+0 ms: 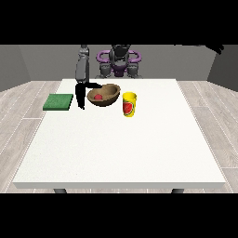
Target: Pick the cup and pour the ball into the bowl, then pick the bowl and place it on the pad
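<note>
Reaching down over the white bench (121, 148), the hand at the view's left (82, 94) hangs beside the brown bowl (104, 95), its black fingers pointing downward on the bowl's left side and a dark part, which seems to be the thumb, stretching toward the bowl's rim. Whether it actually pinches the rim cannot be told. The bowl rests on the bench in the far half, and a red ball (98, 97) lies inside it. Just to the bowl's right stands the yellow cup (129, 104), upright, close to the bowl but apart from the hand. The cup bears a red label on its side; any writing on it is too small to read. The green pad (58, 102) lies flat at the bench's left edge, near the hand and a little apart from the bowl. The robot's other hand shows only partly, at the view's top right edge.
</note>
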